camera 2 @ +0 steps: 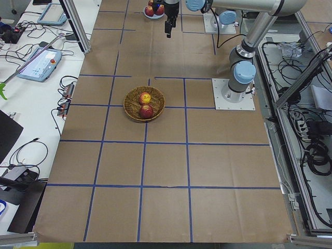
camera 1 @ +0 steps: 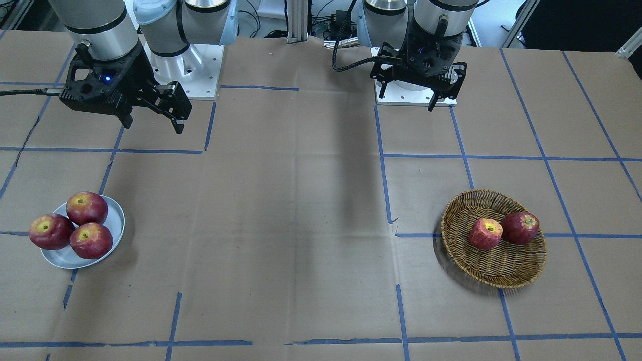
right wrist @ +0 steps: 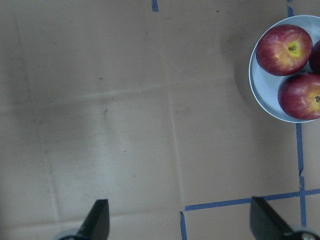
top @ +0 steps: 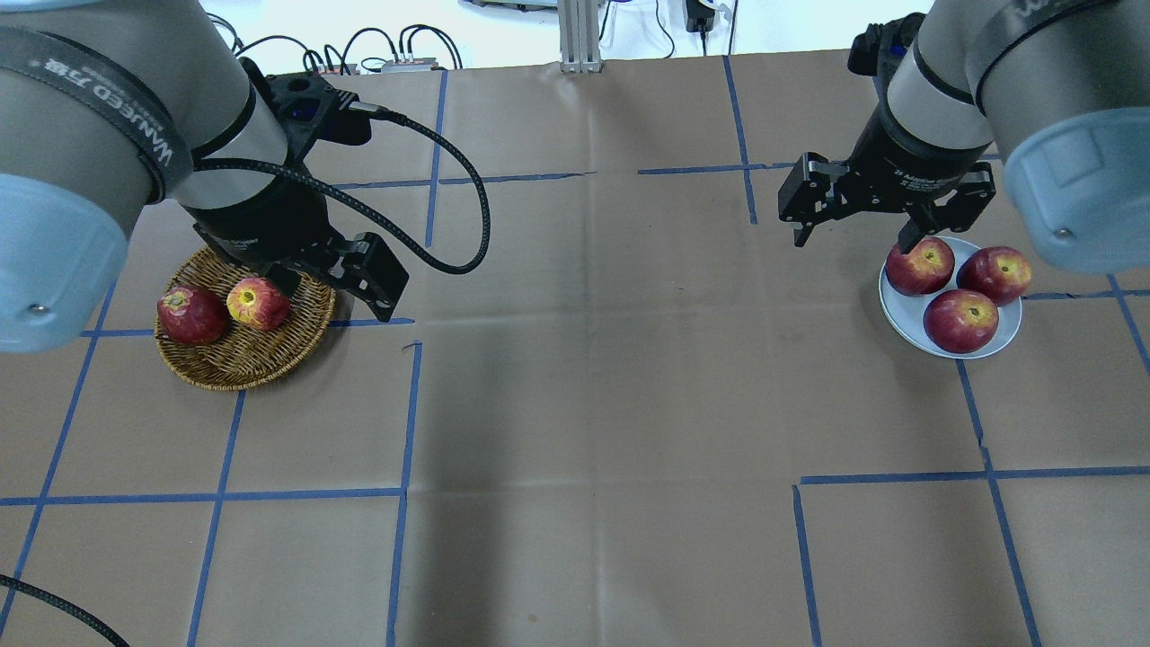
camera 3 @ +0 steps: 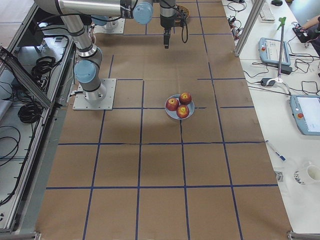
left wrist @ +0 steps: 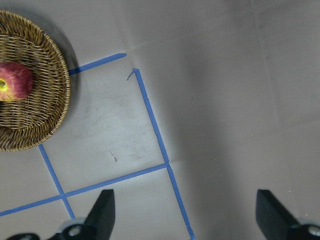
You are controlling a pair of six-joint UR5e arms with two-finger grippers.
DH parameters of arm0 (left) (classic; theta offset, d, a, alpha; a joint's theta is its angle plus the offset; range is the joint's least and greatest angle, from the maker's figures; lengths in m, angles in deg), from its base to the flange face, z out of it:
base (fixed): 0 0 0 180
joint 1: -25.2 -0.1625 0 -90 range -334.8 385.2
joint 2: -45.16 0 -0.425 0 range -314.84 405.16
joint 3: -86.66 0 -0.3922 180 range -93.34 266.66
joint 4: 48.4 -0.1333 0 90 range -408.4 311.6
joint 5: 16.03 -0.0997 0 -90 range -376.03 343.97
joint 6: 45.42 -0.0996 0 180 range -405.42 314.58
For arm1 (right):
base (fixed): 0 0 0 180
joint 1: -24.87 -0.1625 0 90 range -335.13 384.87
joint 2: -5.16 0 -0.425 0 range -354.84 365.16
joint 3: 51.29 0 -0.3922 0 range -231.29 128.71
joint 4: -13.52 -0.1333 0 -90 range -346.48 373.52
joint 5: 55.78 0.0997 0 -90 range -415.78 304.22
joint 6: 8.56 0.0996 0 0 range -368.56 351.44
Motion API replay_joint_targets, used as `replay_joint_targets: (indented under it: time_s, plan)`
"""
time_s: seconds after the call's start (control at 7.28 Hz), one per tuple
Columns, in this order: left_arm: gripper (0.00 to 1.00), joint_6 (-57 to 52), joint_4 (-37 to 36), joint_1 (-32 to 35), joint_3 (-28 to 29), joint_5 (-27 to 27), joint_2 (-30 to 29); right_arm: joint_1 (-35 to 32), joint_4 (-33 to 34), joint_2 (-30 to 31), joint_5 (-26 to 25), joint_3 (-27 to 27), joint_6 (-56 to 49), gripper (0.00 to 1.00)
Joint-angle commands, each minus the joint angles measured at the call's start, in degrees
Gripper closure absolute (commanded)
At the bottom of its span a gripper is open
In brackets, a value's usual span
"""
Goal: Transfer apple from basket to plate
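The paler, streaked apple (camera 1: 485,233) lies in the wicker basket (camera 1: 501,268) beside a darker red apple (camera 1: 520,227). It also shows in the overhead view (top: 258,303) and at the left edge of the left wrist view (left wrist: 15,82). The grey-white plate (camera 1: 117,220) holds three glossy dark-red apples (camera 1: 89,223). My left gripper (camera 1: 407,100) is open and empty, raised above the table beside the basket (top: 243,359). My right gripper (camera 1: 153,124) is open and empty, raised near the plate (top: 906,310).
Brown paper with blue tape lines (top: 409,404) covers the table. The arm bases (camera 1: 200,75) stand at the robot's edge. A black cable (top: 449,207) loops from the left wrist. Tablets and cables lie on side benches (camera 3: 305,110).
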Motion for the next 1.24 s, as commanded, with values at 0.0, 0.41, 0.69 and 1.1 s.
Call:
replay_joint_targets:
  time_s: [0.0, 0.41, 0.69, 1.1]
  plan:
    - [0.01, -9.15, -0.11, -1.07, -0.8, -4.66, 0.38, 0.0, 0.0, 0.03, 0.0, 0.0, 0.06, 0.0]
    - [0.01, -24.44, -0.9, -14.81, -5.0, -4.7, 1.52, 0.0, 0.0, 0.03, 0.0, 0.0, 0.06, 0.0]
    - [0.01, -35.09, -1.86, -26.25, -7.56, -1.38, 0.83, 0.0, 0.0, 0.03, 0.09, 0.0, -0.02, 0.0]
    - [0.02, -37.5, -6.0, -29.02, -9.41, -1.26, 0.65, 0.0, 0.0, 0.03, 0.0, 0.0, -0.02, 0.0]
